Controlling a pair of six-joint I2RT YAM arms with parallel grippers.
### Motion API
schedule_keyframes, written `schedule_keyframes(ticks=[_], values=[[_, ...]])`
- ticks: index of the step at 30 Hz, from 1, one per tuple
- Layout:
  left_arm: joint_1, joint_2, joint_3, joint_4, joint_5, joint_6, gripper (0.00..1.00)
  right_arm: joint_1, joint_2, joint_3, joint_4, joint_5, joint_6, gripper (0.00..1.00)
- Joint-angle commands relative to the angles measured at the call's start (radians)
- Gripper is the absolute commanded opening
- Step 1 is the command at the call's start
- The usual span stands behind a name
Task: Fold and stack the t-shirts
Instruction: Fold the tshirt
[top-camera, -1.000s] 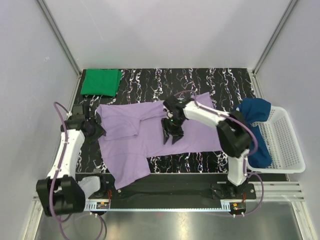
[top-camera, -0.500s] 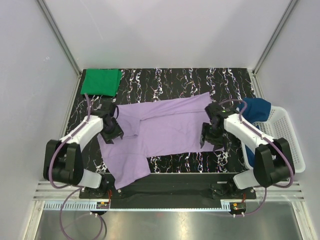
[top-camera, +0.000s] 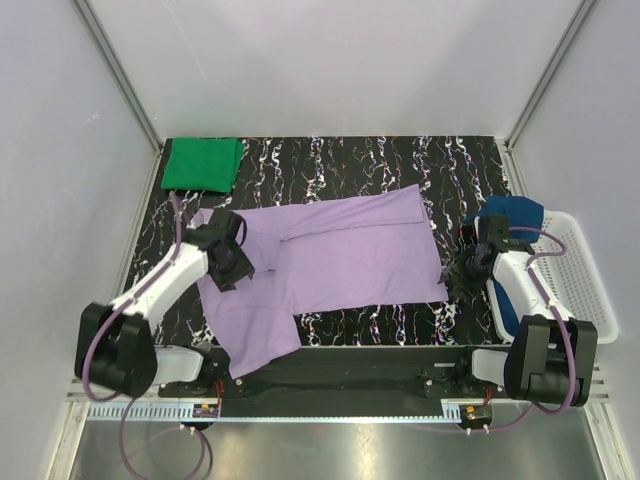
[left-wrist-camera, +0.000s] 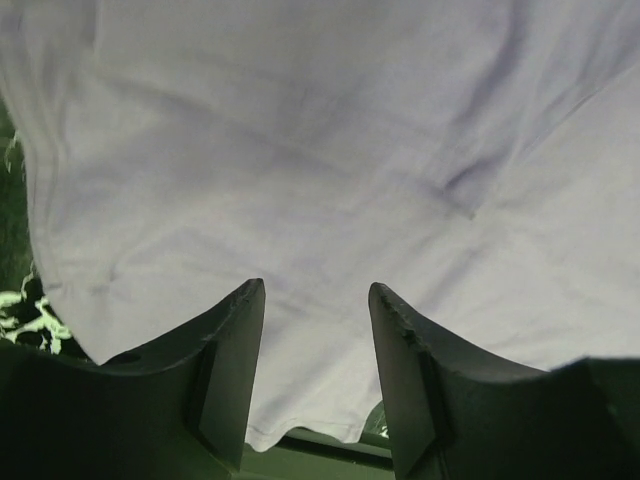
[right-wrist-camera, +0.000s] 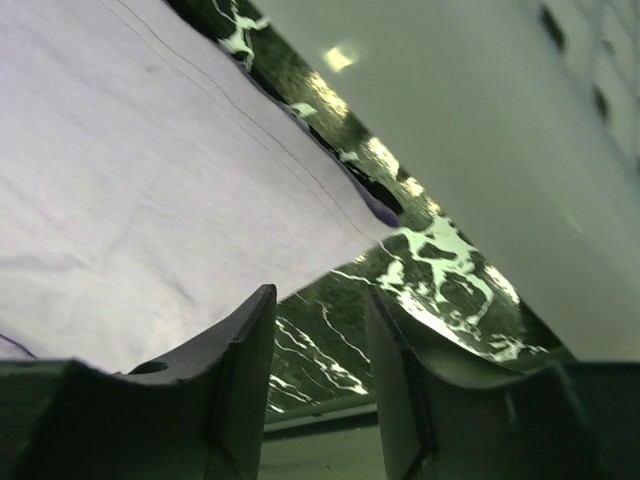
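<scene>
Your left gripper sits low over the lavender t-shirt near its sleeve, forearm angled in from the base, jaws parted and empty — only cloth under its fingers. Your right gripper hovers at the shirt's hem corner, elbow folded back beside the basket, jaws likewise apart, holding nothing. The green t-shirt lies folded well beyond the left gripper; the dark blue t-shirt drapes just beside the right one.

My gripper hangs over the purple shirt, its two dark fingers spread apart with only cloth showing in the gap. The shirt fills nearly all I see, softly creased. A sliver of dark marbled table shows at the left edge.
</scene>
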Motion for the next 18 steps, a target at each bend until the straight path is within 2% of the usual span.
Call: schedule_keyframes(ticks=[1, 4, 7, 10, 14, 18], values=[[-0.007, -0.145, -0.134, -0.048, 0.017, -0.096, 0.50, -0.015, 0.022, -0.066, 0.105, 0.012, 0.081, 0.48], [-0.006, -0.233, -0.195, -0.002, -0.016, -0.107, 0.50, -0.015, 0.020, -0.101, 0.167, 0.019, 0.094, 0.43], [-0.006, -0.204, -0.162, 0.084, -0.053, -0.040, 0.48, -0.013, 0.046, -0.103, 0.181, 0.049, 0.075, 0.41], [-0.002, -0.063, -0.040, 0.095, -0.049, 0.026, 0.47, -0.013, 0.081, -0.097, 0.176, 0.041, 0.045, 0.42], [0.010, 0.150, 0.114, 0.094, -0.105, 0.087, 0.38, -0.004, 0.100, -0.068, 0.166, 0.042, -0.013, 0.45], [0.059, 0.261, 0.255, 0.094, -0.138, 0.118, 0.40, 0.057, 0.134, 0.016, 0.118, 0.047, -0.072, 0.50]])
